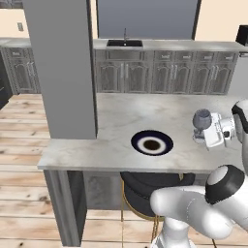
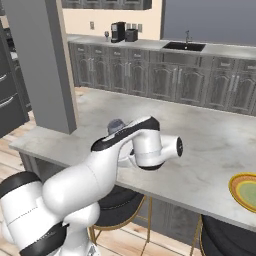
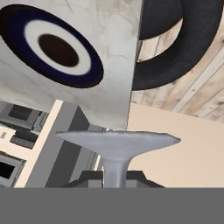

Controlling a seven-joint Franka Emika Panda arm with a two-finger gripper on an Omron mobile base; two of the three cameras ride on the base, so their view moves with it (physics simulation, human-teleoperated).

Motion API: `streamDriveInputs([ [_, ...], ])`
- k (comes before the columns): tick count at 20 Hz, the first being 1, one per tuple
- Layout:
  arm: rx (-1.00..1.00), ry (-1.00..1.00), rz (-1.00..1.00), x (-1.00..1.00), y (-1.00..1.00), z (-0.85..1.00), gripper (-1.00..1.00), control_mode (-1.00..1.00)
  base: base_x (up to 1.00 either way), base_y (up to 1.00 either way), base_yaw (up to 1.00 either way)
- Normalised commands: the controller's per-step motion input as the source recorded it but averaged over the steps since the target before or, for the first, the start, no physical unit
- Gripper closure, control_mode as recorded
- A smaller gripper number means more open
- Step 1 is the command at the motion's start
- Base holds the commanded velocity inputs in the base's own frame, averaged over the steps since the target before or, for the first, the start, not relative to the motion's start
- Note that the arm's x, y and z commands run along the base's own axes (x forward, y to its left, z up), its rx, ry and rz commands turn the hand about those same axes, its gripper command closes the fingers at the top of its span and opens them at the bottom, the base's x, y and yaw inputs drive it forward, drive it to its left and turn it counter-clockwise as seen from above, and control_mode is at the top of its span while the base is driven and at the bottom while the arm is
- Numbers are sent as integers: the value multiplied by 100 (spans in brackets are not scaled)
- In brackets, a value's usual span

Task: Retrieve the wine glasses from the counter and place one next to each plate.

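You had a clear bluish-grey wine glass (image 1: 202, 118) at about three o'clock of the dark navy plate (image 1: 152, 143), which showed a white ring and dark centre. The desk (image 1: 121, 116) was light marbled stone. At four o'clock in your right base view sat a yellow-orange plate (image 2: 245, 192), pale green inside.

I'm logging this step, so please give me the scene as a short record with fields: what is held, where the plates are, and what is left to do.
held: wine glass, stem between the shut fingers of the gripper
glass position: above the island top, right of the navy plate, foot not visibly set down
other plate: yellow-orange plate at the island's near edge
left to do: set this glass beside a plate
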Motion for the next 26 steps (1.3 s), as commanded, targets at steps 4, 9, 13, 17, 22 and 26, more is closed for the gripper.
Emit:
streamDriveInputs([
  [4, 0, 0, 6, 16, -1, -21, 100, -100, 0, 0, 0],
  [9, 0, 0, 8, 11, -5, -32, 100, -100, 0, 0, 0],
  [13, 0, 3, 6, 13, -20, -30, 100, -100, 0, 0, 0],
  [17, 0, 1, 6, 19, -25, -28, 100, -100, 0, 0, 0],
  [22, 0, 0, 5, 24, -21, -21, 100, -100, 0, 0, 0],
  [26, 0, 0, 0, 31, -2, -12, 100, -100, 0, 0, 0],
])
